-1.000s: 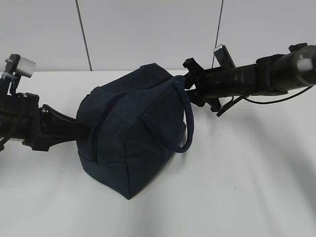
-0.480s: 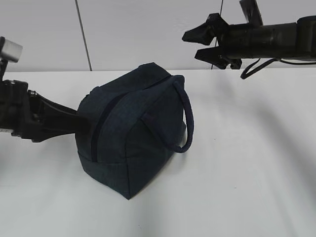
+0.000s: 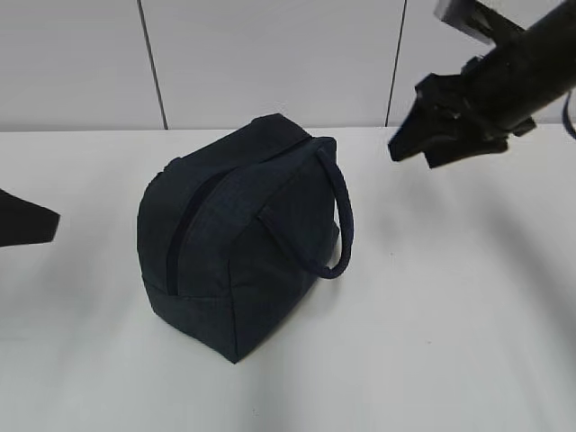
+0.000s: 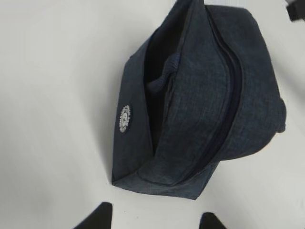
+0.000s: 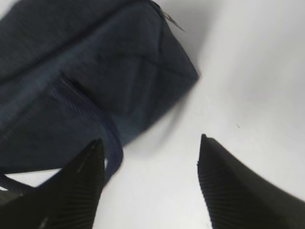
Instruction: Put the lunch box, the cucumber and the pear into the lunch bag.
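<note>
Both arms have drawn back from the lunch bag (image 3: 238,256), which sits zipped on the table (image 3: 432,342). Left of it, the left gripper (image 4: 153,222) stands wide and empty; up beyond its right, the right gripper (image 3: 407,142) likewise. Soft, yielding fabric (probably light), best taken by the loop handle (image 3: 340,220).

You can read no text anywhere here. The only marking is a small round white badge (image 4: 125,119) on the side panel of the lunch bag (image 4: 200,95), seen from the left wrist; its print is too small and blurred for you to make out any letters.
</note>
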